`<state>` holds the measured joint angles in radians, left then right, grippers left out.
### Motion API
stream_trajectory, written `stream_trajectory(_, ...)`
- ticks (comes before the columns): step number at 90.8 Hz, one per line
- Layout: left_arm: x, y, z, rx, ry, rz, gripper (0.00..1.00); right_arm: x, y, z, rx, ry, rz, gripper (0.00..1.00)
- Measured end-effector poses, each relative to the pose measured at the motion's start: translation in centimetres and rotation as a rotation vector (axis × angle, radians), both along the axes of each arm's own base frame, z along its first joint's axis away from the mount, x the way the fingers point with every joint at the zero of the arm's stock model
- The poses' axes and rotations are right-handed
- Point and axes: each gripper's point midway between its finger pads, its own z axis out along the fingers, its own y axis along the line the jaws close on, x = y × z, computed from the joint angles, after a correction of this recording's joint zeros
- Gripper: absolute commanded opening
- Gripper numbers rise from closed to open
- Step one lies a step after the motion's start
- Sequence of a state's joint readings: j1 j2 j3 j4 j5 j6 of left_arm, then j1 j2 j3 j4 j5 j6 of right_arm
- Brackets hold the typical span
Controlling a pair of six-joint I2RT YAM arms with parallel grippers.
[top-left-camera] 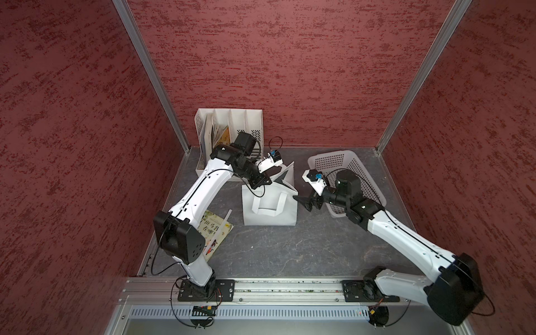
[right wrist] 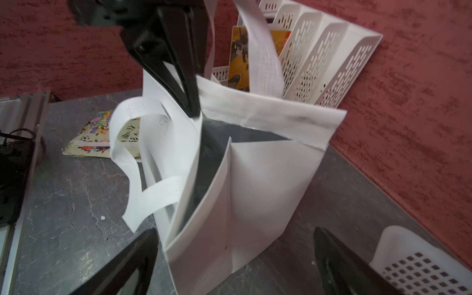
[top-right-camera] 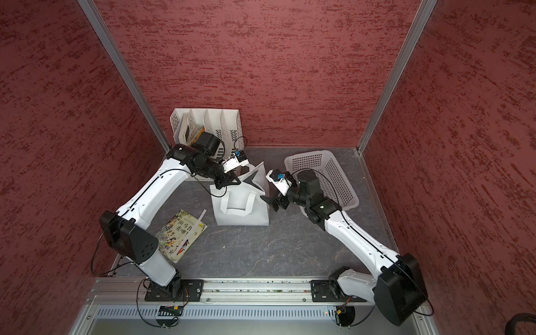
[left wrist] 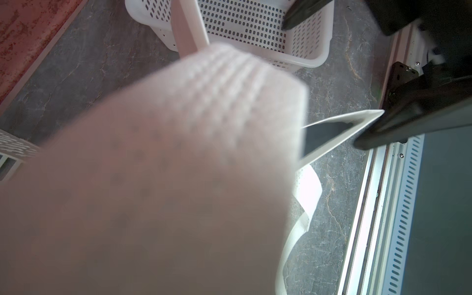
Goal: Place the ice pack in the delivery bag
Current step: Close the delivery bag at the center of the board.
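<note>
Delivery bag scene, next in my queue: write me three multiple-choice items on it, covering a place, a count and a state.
1. Where does the basket stand relative to the delivery bag?
A. inside it
B. on the left arm's side of it
C. on the right arm's side of it

2. How many loop handles does the bag show in the right wrist view?
A. one
B. two
C. four

3. What is the left gripper doing?
A. shut on the bag's top rim
B. open over the basket
C. open, clear of everything

Answers:
1 C: in both top views the basket stands past the bag, next to the right arm.
2 B: one handle droops at the front and one stands up behind.
3 A: the right wrist view shows its black jaws pinched together on the bag's top edge.
</note>
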<state>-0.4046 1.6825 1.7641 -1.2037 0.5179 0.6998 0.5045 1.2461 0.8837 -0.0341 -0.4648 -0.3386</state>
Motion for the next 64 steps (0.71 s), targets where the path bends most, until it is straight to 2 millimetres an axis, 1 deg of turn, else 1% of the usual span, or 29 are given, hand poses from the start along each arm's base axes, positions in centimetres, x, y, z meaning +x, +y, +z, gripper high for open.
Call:
stream_trajectory(9,-0.6,-0.2,0.2,-0.013,-0.001,-0.044,0.0,1.0,0.5,-1.9,-0.008,0.041,0.021,0.98)
stream_trajectory(18,-2.1,-0.2,0.4,-0.025,-0.005,-0.117,0.0,1.9,0.8,-2.3,-0.01,0.039,0.025,0.98)
stream_trajectory(25,-3.6,-0.1,0.5,-0.031,-0.011,-0.173,0.0,2.4,0.8,-1.8,0.006,0.013,0.024,0.98)
stream_trajectory(31,-4.8,0.1,0.6,-0.035,-0.024,-0.214,0.0,2.8,0.6,-0.8,0.034,-0.021,0.034,0.99)
stream_trajectory(40,-6.1,0.4,0.7,-0.034,-0.031,-0.257,0.0,2.4,0.9,0.1,0.063,-0.044,0.096,0.99)
stream_trajectory(53,-6.8,0.6,0.4,-0.029,-0.011,-0.281,0.0,1.8,2.4,1.3,0.09,-0.058,0.226,0.99)
stream_trajectory(64,-6.9,0.2,0.4,-0.042,0.015,-0.298,0.0,1.4,3.3,1.6,0.091,-0.062,0.32,0.99)
